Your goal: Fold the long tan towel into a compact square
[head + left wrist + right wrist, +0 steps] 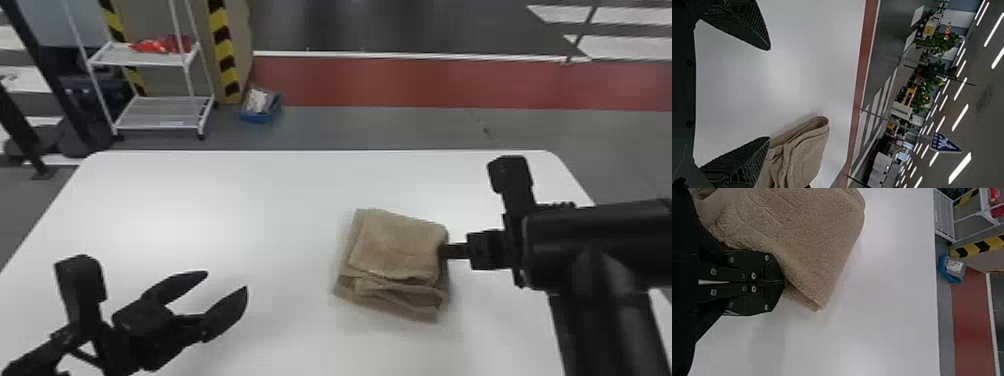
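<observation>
**Squaring the folded towel edge**

Right gripper (783,282): fingers together, tips against the towel's (395,245) right side; cannot tell whether cloth is caught between them. Towel is a layered, near-square stack on the table (200,200), right of centre; near edges look uneven. Judgement: nudge low and gently, all layers together — a high push may skew the top. Back out straight. Left gripper (226,281), fingers apart, is over the table's left — could steady the opposite side.
</observation>
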Action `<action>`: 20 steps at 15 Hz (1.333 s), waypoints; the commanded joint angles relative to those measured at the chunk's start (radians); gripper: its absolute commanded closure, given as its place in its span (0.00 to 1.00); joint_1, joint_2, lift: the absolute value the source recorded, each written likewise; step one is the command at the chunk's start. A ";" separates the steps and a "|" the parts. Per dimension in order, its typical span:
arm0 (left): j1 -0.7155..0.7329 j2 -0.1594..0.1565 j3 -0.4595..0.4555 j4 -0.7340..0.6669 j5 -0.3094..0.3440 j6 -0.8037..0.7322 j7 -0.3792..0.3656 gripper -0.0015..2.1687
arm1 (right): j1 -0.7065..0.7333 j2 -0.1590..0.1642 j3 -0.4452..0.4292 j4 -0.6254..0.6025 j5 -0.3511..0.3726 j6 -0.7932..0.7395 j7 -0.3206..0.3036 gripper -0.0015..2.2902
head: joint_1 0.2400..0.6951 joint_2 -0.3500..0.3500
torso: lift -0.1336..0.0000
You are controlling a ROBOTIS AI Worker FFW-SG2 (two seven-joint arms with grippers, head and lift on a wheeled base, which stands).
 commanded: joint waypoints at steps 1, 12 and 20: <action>0.002 -0.003 0.000 0.000 0.002 0.000 0.000 0.03 | -0.016 0.005 0.001 0.046 -0.055 -0.124 -0.044 0.99 | 1.00 0.48 | 0.07; 0.008 -0.003 0.026 0.008 0.021 -0.012 -0.008 0.03 | -0.035 0.005 0.089 0.108 -0.040 -0.253 0.028 0.96 | 1.00 0.61 | 0.07; 0.002 -0.003 0.018 0.019 0.028 -0.012 -0.015 0.03 | 0.083 -0.062 0.175 -0.219 0.377 -0.265 0.496 0.03 | 1.00 0.59 | 0.07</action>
